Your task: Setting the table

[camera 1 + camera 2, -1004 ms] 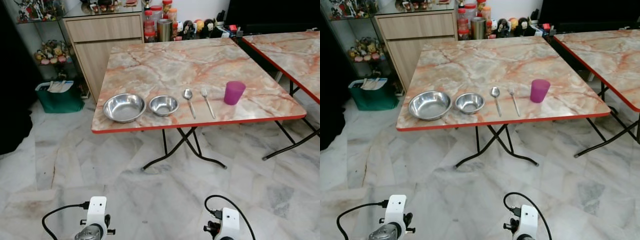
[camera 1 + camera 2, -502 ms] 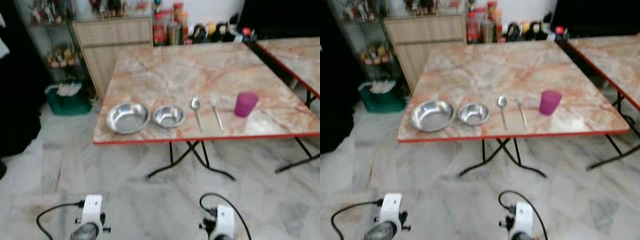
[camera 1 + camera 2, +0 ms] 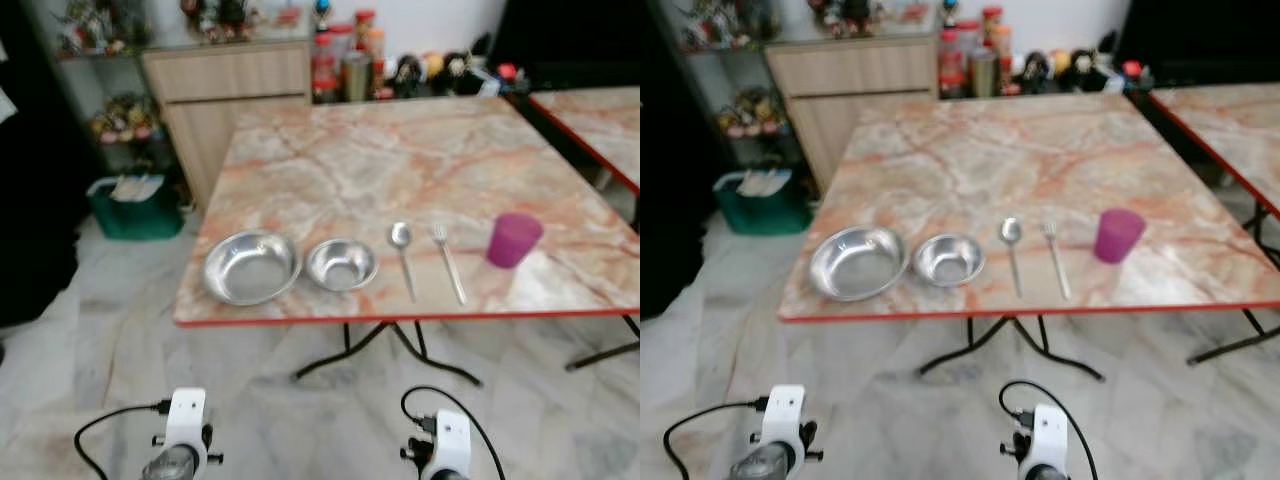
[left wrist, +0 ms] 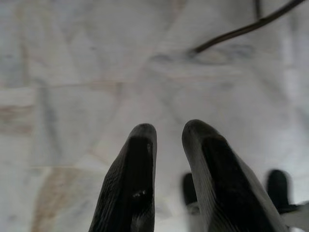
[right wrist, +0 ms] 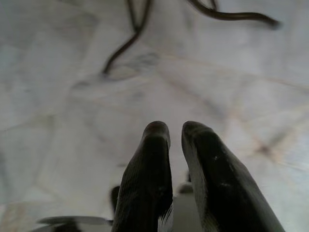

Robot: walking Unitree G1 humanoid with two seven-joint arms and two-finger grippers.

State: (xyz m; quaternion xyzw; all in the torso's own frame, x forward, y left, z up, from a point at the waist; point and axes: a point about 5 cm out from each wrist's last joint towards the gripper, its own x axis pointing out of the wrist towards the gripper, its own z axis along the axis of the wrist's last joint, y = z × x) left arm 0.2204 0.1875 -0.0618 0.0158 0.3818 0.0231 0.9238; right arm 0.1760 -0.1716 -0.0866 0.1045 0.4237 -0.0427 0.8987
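While hanging low over the marble floor [image 4: 72, 72], left gripper [image 4: 169, 133] with fingers [image 4: 137, 164] nearly together, only a narrow gap between the tips, holding nothing. Same for right gripper [image 5: 175, 129]: fingers [image 5: 154, 159] close, a thin slit between them, empty, pointed down at the floor with black table legs [image 5: 130, 38] across the upper part of that frame. Both wrists at the bottom edge of the head views, left arm [image 3: 184, 440] lower left, right arm [image 3: 447, 450] lower centre-right, each trailing a black cable.

Further out, mid-frame: table [image 3: 420, 150] with an orange-veined marble top and red edge, on folding black legs. Along its near edge, in a row from left to right: large steel bowl [image 3: 251, 267], just beside it small steel bowl [image 3: 342, 264], then spoon [image 3: 402, 255], fork [image 3: 447, 260] lying parallel to the spoon, and purple cup [image 3: 514, 240] upright at the right end. None touched by either gripper.

Upper left: wooden cabinet [image 3: 230, 90] with figurines on top, green basket [image 3: 130, 205] on the floor beside it. Jars and bottles [image 3: 350, 65] behind the table's far edge. Second table [image 3: 590, 115] of the same kind at the right edge. Slight blur throughout.
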